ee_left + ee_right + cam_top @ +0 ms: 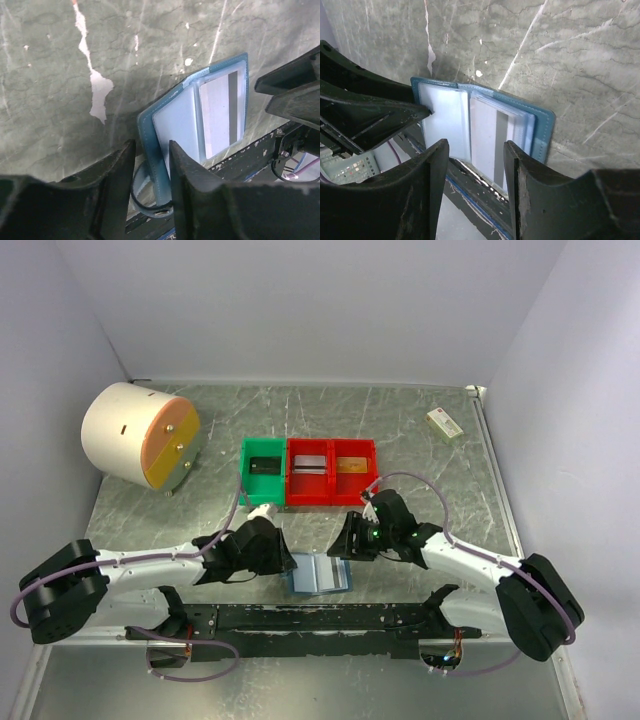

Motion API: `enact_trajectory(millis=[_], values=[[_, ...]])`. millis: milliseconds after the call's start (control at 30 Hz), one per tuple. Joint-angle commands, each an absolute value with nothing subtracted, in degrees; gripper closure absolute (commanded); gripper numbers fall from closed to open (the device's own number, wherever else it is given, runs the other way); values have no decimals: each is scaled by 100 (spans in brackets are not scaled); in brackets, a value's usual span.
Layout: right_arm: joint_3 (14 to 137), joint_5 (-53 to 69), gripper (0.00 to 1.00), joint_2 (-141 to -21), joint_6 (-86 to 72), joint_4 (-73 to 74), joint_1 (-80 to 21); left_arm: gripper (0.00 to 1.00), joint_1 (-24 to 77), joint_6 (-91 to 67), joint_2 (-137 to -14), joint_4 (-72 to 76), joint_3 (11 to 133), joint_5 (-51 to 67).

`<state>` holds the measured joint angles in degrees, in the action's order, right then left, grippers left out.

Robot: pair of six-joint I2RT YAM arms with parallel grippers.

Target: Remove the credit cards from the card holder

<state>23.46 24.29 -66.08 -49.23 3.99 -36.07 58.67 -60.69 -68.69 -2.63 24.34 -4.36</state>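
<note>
ok so the blue card holder (320,574) is lying open flat at the near edge of the table (420,455), right between the two arms. You can see a credit card (220,115) with a dark stripe still tucked in a clear sleeve on its right half. The left gripper (152,147) is down at the holder's left edge, jaws fairly narrow with the blue cover's edge in the gap, can't tell if it's actually pinching. The right gripper (475,150) hangs over the striped card, jaws apart, not clamped on anything. The green bin (264,472) and red bins (332,472) sit just behind.
</note>
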Motion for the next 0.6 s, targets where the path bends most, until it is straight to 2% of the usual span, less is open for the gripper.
enact_trajectory(millis=[0,167,300,400,567], values=[[2323,2593,52,-6624,-4803,290,-3624,61,5897,-6120,-6772,250,2405,-272],[2408,2484,52,-6581,-4687,458,-3623,82,5897,-6238,-6525,44,2360,-614],[2574,2426,52,-6608,-4570,536,-3622,92,5897,-6442,-6321,-643,2424,-1183],[2747,2471,51,-6802,-4472,486,-3627,93,5892,-6556,-6131,-1054,2441,-1531],[2894,2795,51,-7213,-4522,54,-3638,89,5867,-6540,-5878,-1681,2507,-1931]])
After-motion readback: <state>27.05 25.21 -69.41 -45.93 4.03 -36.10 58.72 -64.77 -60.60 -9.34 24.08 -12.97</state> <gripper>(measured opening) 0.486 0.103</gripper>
